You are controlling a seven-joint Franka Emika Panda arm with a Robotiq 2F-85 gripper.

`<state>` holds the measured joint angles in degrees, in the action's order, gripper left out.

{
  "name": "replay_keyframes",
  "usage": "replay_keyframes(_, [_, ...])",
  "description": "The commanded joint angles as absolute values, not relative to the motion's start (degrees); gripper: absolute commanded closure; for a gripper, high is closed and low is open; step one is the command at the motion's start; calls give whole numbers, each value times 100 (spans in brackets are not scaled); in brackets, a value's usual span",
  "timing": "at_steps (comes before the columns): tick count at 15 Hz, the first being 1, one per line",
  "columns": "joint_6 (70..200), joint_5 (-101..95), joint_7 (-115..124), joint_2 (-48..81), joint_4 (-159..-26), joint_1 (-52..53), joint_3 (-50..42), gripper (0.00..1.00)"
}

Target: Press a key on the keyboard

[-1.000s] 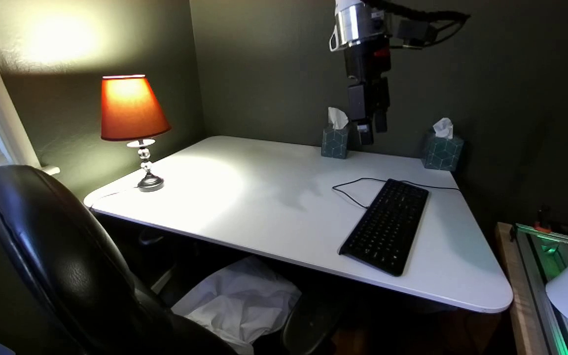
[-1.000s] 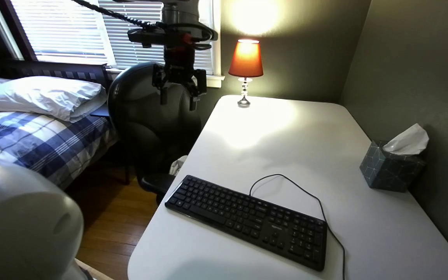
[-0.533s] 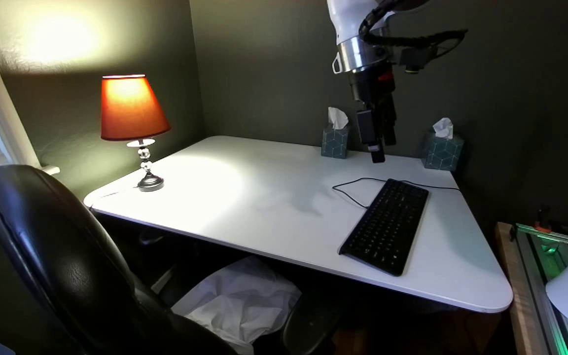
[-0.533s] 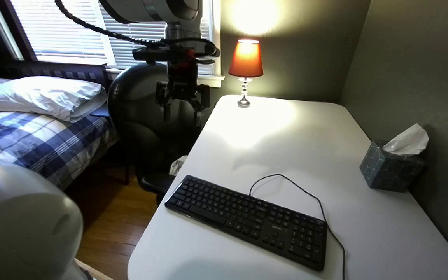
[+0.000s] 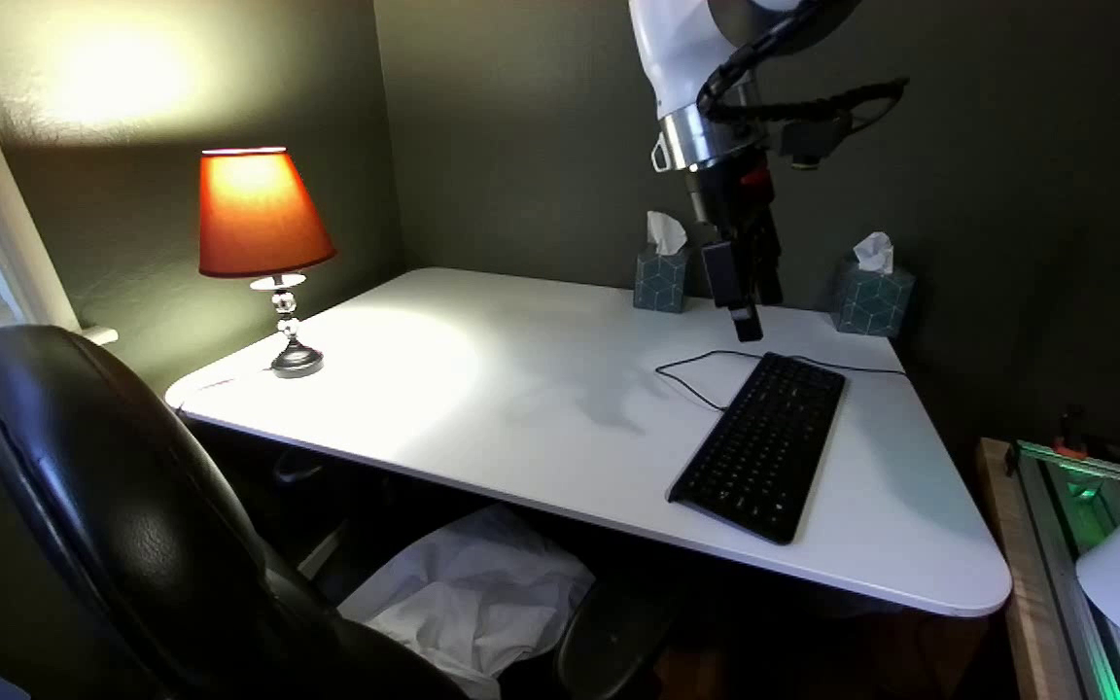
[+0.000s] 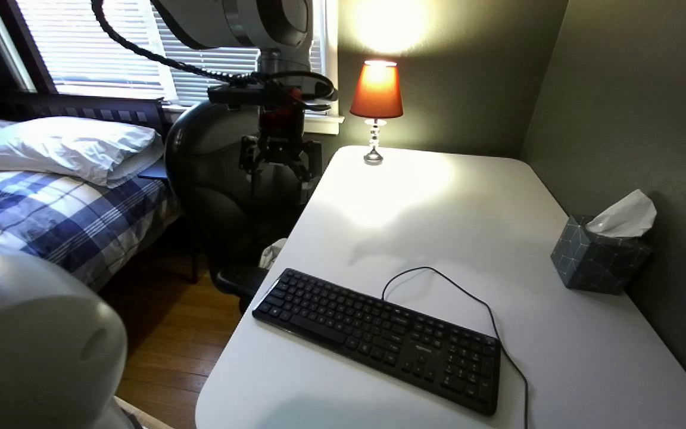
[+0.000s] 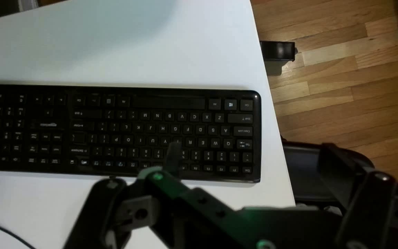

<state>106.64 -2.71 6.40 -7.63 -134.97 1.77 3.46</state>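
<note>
Hanging free in the air, your gripper (image 6: 280,187) has its fingers (image 7: 173,157) spread well apart with nothing between them. In the wrist view one finger shows against the upper rows of keys (image 7: 208,156), the other beyond the edge of the desk (image 5: 541,447); both clear of contact. The keyboard (image 7: 119,131) rests flat on the white top, its Esc end nearest that edge. Expect a light, stiff plastic body, likely to slide if you push aslant, with keys that should yield softly over a short travel. You need no grasp: one fingertip lowered straight down should serve, and the long space bar (image 7: 168,102) offers the widest target. To shift the whole, take it across its narrow width, away from the cable (image 6: 480,301). Note its look: black, rectangular, glossy at the border, with pale legends, a number pad, and a maker's mark too small to read. From the function-key side the thin dark cable loops over the desk. Farther out stand a tissue box (image 6: 596,259) and a lit lamp (image 6: 377,94).
</note>
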Motion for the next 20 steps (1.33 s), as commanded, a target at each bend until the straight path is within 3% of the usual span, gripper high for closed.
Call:
replay_keyframes(1, [10661, -269, 460, -282, -13408, 157, 267, 0])
replay_keyframes(16, [10703, 44, -316, 1267, -13071, 107, 184, 0])
replay_keyframes(17, [10710, 63, -316, 1362, -13013, 100, 186, 25])
replay_keyframes(18, [10728, 72, -313, 1445, -12966, 93, 188, 26])
replay_keyframes(20, [10778, 94, -383, 1602, -12877, 78, 200, 42])
